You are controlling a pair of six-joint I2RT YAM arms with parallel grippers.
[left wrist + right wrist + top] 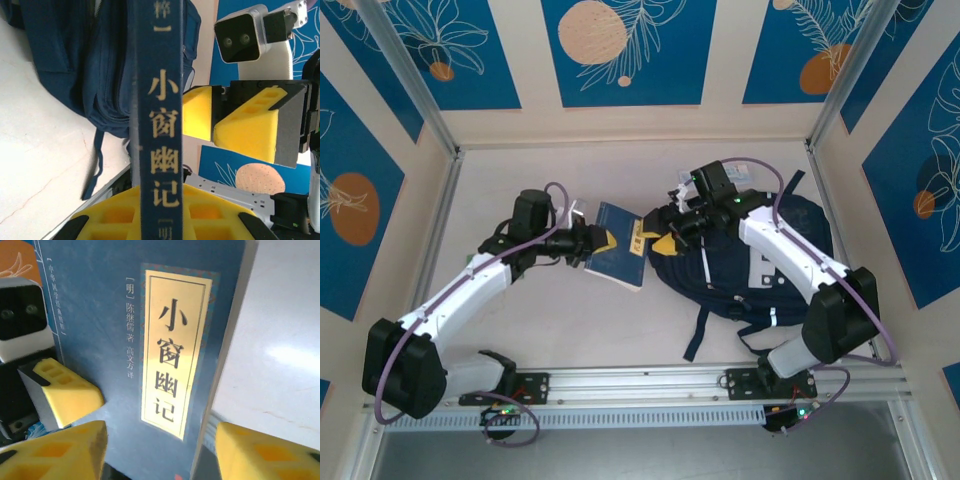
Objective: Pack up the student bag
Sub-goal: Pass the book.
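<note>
The backpack (pixel 720 282) lies on the right half of the table (pixel 570 335), closer to the far right corner than to the near edge. It sits partly under the right arm, and one strap (pixel 697 335) trails toward the near edge. Just off its left side, over the table's middle, a navy book (pixel 618 250) is held up between the two claws. The left claw (pixel 597 242) pinches the book by its left edge. The right claw (pixel 668 238) is spread, with both fingers in front of the cover and neither pressing it. One narrow pinch therefore seems to carry the whole book, which could pivot or slide out on the way over. A spread finger could also clip the cover as it backs away. Whether the backpack's mouth is unzipped cannot be told, and a shut or slack mouth would stop the book against the fabric.
</note>
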